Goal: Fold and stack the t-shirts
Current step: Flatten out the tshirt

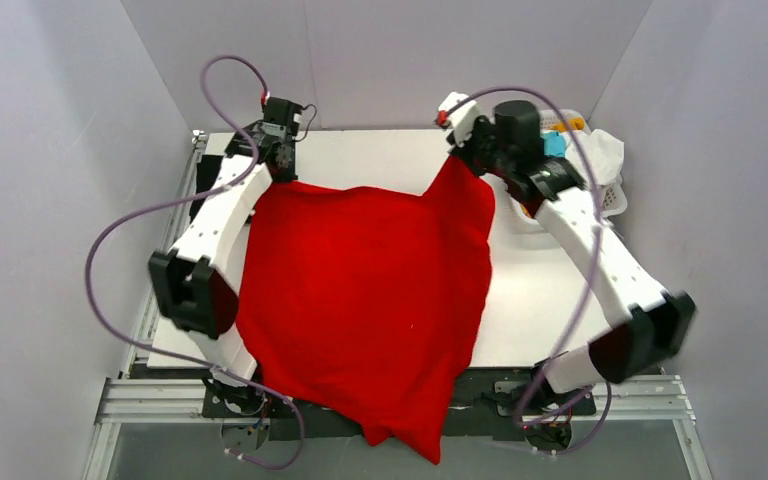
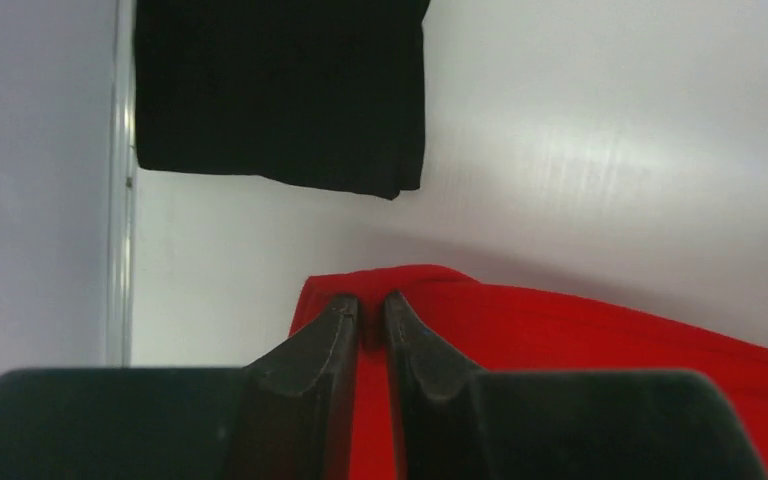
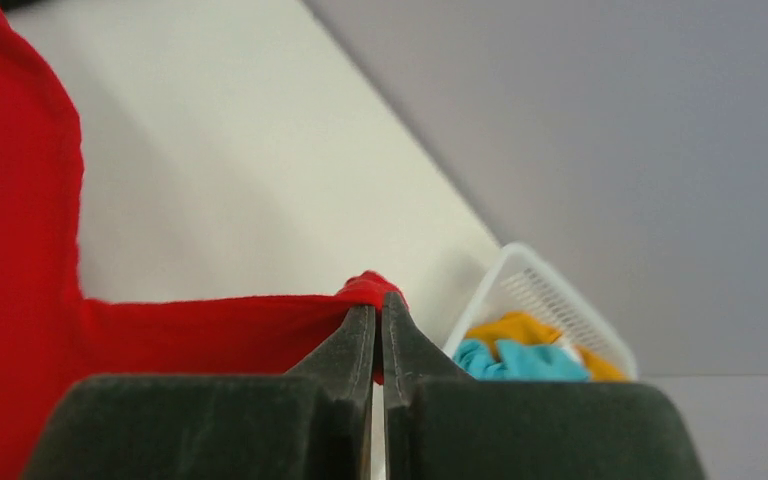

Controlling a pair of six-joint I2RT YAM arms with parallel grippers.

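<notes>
A large bright red t-shirt (image 1: pixel 365 290) hangs stretched between both grippers over the white table (image 1: pixel 380 155), its lower end draping past the near edge. My left gripper (image 1: pixel 282 165) is shut on its far left corner (image 2: pixel 400 290). My right gripper (image 1: pixel 463 150) is shut on its far right corner (image 3: pixel 365 290) and holds it raised. A black folded t-shirt (image 2: pixel 280 90) lies on the table beyond the left gripper, seen in the left wrist view and partly in the top external view. Cyan (image 3: pixel 520 360) and orange (image 3: pixel 510 328) t-shirts lie in the basket.
A white plastic lattice basket (image 1: pixel 612 190) stands at the far right of the table, also in the right wrist view (image 3: pixel 550 290), with white cloth (image 1: pixel 600 150) in it. Grey walls close in the back and sides. The table's left rail (image 2: pixel 120 180) runs beside the black shirt.
</notes>
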